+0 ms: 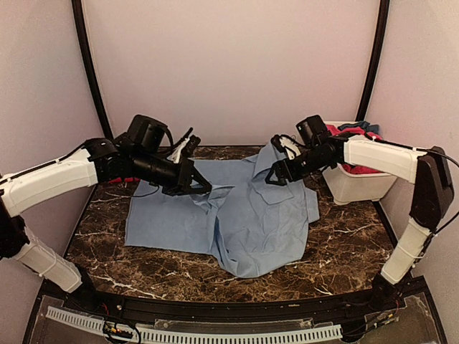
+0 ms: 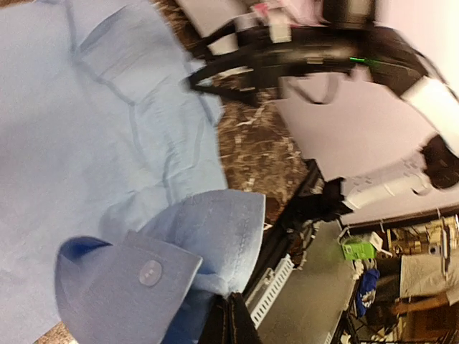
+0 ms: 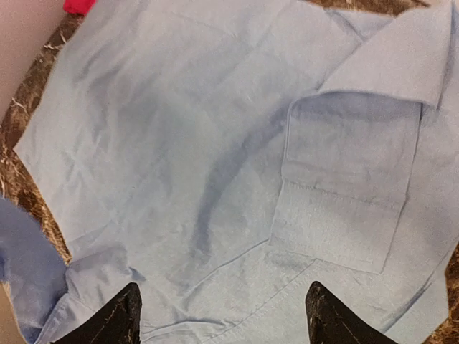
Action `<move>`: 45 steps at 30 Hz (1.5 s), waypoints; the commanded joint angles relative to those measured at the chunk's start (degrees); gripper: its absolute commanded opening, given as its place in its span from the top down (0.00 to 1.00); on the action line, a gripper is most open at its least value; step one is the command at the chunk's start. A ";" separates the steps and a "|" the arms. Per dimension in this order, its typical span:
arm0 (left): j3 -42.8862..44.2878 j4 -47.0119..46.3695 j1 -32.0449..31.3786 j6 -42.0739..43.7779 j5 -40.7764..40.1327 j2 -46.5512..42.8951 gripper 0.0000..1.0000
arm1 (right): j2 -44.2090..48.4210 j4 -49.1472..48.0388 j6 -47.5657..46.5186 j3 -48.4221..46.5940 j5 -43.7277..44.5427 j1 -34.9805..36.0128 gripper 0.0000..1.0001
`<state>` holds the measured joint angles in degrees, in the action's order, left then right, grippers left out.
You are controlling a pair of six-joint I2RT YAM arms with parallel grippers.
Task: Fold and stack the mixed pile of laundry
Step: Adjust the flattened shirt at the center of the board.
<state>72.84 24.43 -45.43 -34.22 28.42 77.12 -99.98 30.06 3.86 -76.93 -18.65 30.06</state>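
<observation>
Seen from above, a dark marble table [image 1: 107, 236] fills the floor of a pale-walled booth. Take the table as a clock face, with 6 at the arm bases.

At 9 o'clock the left arm reaches in from the table's edge. The left claw [image 1: 195, 185] sits at about 10 o'clock on the shirt [image 1: 237, 222], and its fingers are pressed together on a fold of the blue cloth. In the left wrist view that fold rises to the fingers. Just beside it hangs a cuff [image 2: 136, 276] with one button [image 2: 150, 272].

A small red piece [image 3: 79, 6] lies on the table past the shirt's far left corner, close behind the left arm.

The shirt is light blue. It lies rumpled and mostly flat across the middle of the table, from about 9 o'clock to 3 o'clock, and its lowest point reaches toward 6.

At about 1 o'clock on the shirt is the right claw [image 1: 276, 174], fingers wide apart and holding nothing. The right wrist view looks down between them at the chest pocket [image 3: 344, 186]. The tips hang above the cloth.

At 2 o'clock, on the table's right edge behind the right arm, stands a white tub [image 1: 358, 188]. More red cloth [image 1: 362, 170] is heaped in it, and a dark blue piece [image 1: 366, 127] shows at its far rim.
</observation>
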 commanded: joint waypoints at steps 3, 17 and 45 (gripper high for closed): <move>-7.15 -7.49 6.73 -8.04 -2.62 9.37 1.00 | 8.87 2.56 1.86 -1.15 -2.52 1.35 0.24; -12.41 -12.15 18.16 -12.10 -5.21 21.63 0.98 | 18.16 0.46 4.85 9.84 1.45 14.54 0.25; -10.13 -4.54 21.31 6.50 -5.57 16.22 0.27 | 3.77 -2.95 10.81 13.75 13.15 34.85 0.32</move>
<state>60.34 20.49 -23.18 -29.52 22.00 89.58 -93.43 29.08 13.32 -61.67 -8.05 65.52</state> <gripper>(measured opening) 0.723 0.680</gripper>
